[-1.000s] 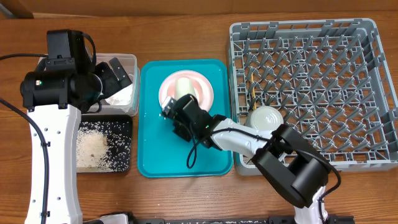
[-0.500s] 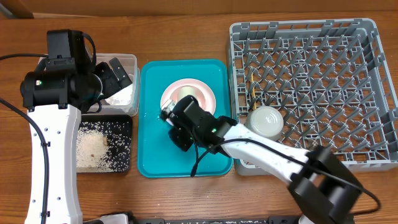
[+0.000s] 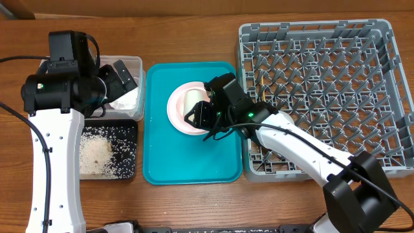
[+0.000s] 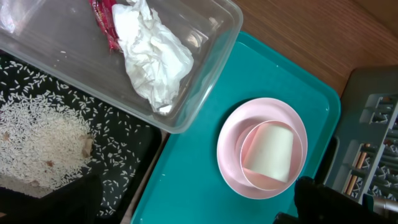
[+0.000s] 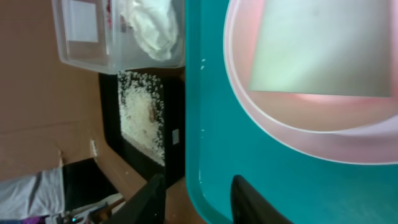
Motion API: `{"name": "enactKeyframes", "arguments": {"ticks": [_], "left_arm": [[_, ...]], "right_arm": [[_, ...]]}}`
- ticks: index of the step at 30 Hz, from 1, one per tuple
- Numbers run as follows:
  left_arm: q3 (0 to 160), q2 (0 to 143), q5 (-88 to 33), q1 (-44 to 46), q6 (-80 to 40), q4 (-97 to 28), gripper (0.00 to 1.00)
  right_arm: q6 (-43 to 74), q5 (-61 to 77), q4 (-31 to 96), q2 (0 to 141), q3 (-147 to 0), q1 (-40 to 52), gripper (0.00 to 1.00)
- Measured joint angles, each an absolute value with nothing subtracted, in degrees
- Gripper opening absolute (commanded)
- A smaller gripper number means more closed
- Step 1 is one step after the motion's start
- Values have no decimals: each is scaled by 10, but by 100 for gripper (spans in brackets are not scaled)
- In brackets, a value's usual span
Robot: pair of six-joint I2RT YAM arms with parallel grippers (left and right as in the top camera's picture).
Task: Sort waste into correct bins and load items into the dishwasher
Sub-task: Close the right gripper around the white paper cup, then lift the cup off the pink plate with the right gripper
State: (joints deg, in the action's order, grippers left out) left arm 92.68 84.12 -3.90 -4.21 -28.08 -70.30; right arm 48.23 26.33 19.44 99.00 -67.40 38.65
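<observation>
My right hand (image 3: 198, 115), spread apart, hovers mid-frame beside the cream cup (image 3: 193, 100) lying on the pink plate (image 3: 175, 107); an off-centre pinch could roll it away

We see bright, even light from above in the overhead view, and shadows are soft and faint. Teal tray (image 3: 162, 155) shows a mild sheen. Left wrist view is sharp, with small glare spots on the clear tub (image 4: 231, 22). Right wrist view is soft: pink plate (image 5: 298, 134) blurs up close, right gripper (image 5: 199, 183) is a dark silhouette.
</observation>
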Motion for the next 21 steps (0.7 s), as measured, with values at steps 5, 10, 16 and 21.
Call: {"name": "enactKeyframes", "arguments": {"ticks": [5,10,16,21], "left_arm": [[927,841,-39,-42,-281,-703,100],[927,841,-39,-42,-281,-703,100],[927,841,-39,-42,-281,-703,100],[927,841,-39,-42,-281,-703,100]], "right_arm": [[578,275,190,992,-674,395,54],[630,232,168,1018,-674,403,54],[652,132,163,1030,-674,404,54],[658,76,157,1030,-674,406,54]]}}
